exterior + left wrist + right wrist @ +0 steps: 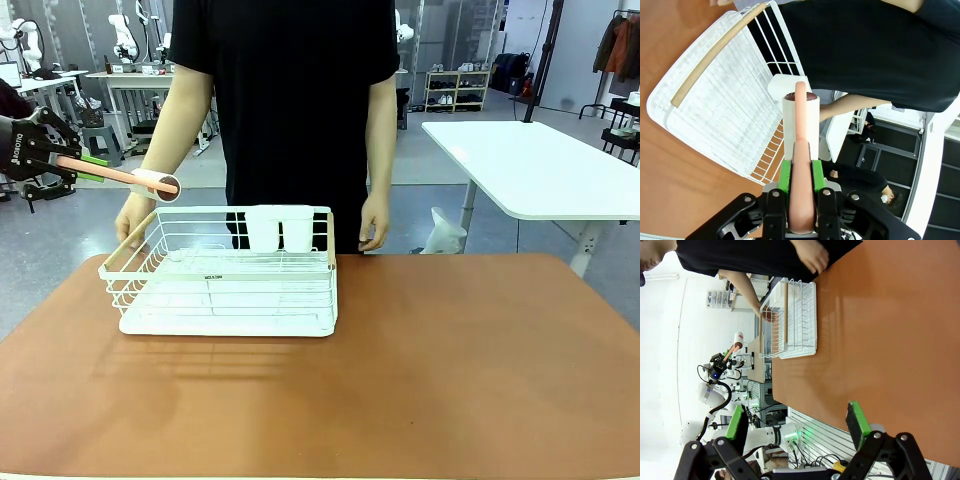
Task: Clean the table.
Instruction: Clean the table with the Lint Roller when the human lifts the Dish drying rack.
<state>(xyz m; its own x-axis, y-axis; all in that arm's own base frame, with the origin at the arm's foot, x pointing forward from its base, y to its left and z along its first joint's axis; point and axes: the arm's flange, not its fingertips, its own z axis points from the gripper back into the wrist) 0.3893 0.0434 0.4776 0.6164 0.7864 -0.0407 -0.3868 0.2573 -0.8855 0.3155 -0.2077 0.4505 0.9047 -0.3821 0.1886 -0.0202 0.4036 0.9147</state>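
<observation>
Since the job is cleaning the table (pixel 450 370), front view first: the terracotta top is smooth, matte and round-cornered, and it runs under and well out past the white wire rack (pixel 225 275), which sits toward the person's side. The left claw (pixel 88 163) hangs in the air off the rack's end, above its rim, pressed together on the pink handle of a lint roller (pixel 150 182), with the white roll end pointing toward the rack. My read: the roller is staged clear of the wires until the rack is out of the way. The person stands behind the rack with one hand (pixel 134 216) at the far corner nearest the roller and the other hand (pixel 375 224) just beside the opposite end. It looks like a lift grip, but I can't confirm contact. Rack build: thin white wire grid, tan wooden bars on the ends, white tray underneath, white cups at the back. Left wrist view: the green pads (pixel 785 175) clamp the smooth round handle from both sides, the cylindrical roll sits ahead of them, and the rack is beyond it on the table. Right wrist view: the right claw (pixel 796 422) is spread wide with nothing between the pads, well apart from the rack, looking across bare table. It's likely parked to stay out of the way.
</observation>
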